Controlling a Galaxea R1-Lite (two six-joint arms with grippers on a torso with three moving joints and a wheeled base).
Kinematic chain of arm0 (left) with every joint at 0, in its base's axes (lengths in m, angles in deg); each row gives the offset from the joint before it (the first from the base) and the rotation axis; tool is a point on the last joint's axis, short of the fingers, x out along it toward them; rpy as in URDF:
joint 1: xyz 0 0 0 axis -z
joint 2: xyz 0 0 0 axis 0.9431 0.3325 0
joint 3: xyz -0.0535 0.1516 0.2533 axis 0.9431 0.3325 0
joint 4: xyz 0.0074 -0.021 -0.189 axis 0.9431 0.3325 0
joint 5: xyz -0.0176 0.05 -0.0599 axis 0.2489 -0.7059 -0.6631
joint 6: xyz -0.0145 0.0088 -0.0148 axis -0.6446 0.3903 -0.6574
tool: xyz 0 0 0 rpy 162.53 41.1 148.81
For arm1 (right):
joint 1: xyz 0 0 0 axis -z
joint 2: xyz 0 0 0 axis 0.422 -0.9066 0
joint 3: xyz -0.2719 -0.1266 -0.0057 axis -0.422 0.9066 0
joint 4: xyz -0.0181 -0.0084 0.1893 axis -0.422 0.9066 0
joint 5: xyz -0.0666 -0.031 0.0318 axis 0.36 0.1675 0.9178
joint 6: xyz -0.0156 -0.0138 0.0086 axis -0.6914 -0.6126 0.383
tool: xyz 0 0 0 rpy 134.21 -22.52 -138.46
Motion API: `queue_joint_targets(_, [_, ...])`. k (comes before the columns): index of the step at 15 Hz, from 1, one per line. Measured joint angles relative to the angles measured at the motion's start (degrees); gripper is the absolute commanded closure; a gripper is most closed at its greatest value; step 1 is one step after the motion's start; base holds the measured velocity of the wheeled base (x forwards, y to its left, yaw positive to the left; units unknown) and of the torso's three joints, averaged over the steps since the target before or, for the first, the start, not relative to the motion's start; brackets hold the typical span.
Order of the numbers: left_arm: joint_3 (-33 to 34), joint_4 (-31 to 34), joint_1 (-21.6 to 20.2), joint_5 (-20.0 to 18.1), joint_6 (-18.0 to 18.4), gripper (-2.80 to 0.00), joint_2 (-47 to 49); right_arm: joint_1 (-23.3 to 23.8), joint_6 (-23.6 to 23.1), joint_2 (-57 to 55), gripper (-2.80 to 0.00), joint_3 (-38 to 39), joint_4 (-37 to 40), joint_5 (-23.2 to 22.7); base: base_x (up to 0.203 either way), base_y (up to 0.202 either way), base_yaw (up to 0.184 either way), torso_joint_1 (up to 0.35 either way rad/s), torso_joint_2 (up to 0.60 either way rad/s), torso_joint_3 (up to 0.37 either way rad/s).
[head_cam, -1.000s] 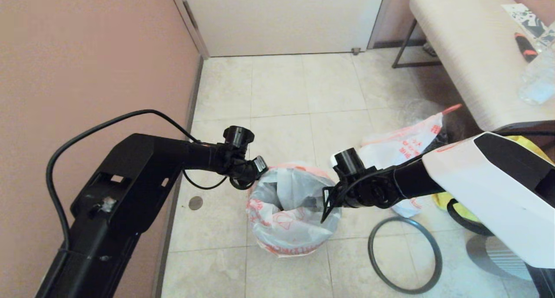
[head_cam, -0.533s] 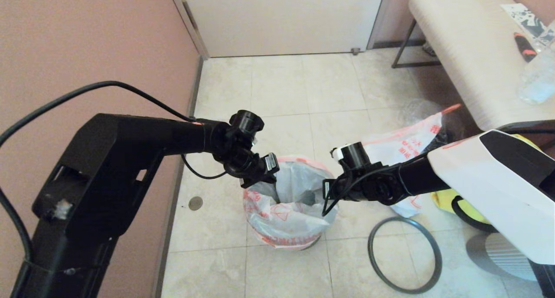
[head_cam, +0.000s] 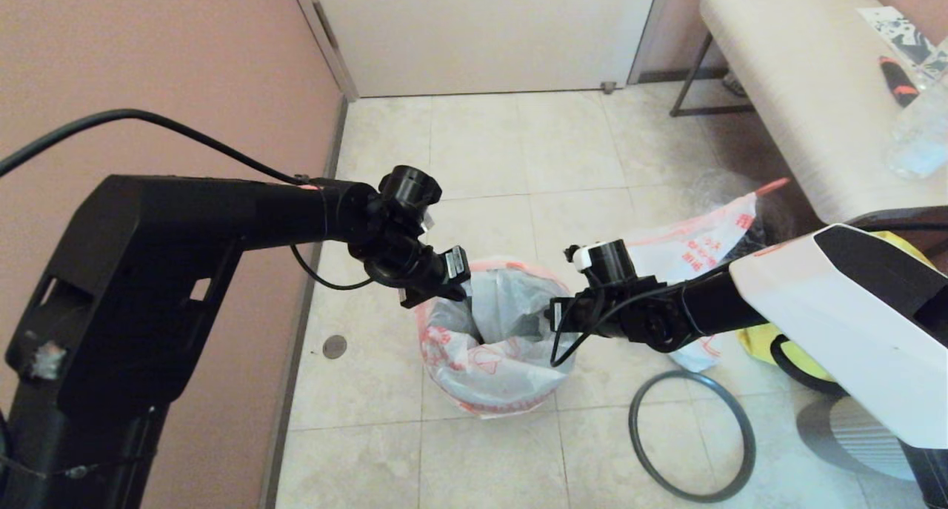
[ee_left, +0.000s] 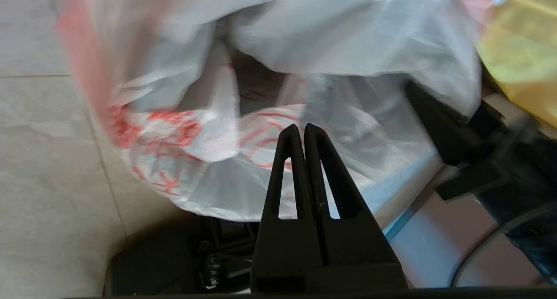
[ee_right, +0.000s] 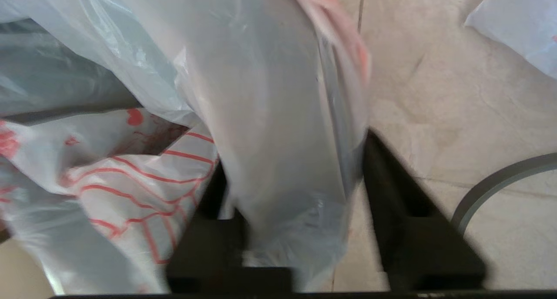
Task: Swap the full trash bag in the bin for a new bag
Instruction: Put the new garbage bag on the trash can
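Both grippers at the bin mouth

Now the new bag (head_cam: 485,361) sits draped in and over the bin (head_cam: 529,330), with a shadowed gap showing in the bag's open mouth; the bin stands on the tiled floor (head_cam: 481,153). At the bin's wall-side rim hangs the left gripper (ee_left: 300,131), its fingers pressed together with no plastic seen between them. At the opposite rim is the right gripper (ee_right: 289,203), fingers spread, with a fold of the new bag's film lying in the gap between them. Beyond the bin, on the right arm's side, the full trash bag (head_cam: 692,246) lies on the floor with its orange drawstring tail pointing away. The dark grey hoop (head_cam: 692,435) lies flat on the floor beside the bin, apart from it. A table (head_cam: 800,87) stands past the full trash bag.
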Motion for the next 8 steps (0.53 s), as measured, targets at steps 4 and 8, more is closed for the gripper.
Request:
queue_joint_targets(4, [0.0,0.3,0.1,0.0,0.0,0.00,-0.7,-0.1,-1.9,3.8,-2.80,6.0,0.6,-4.8,0.000,0.000,0.000,0.000,0.00,0.000])
queue_joint_targets(8, [0.0,1.0,1.1,0.0,0.1,0.00,-1.1,0.8,-3.4,6.4,-2.80,9.4,0.5,-7.1,0.000,0.000,0.000,0.000,0.00,0.000])
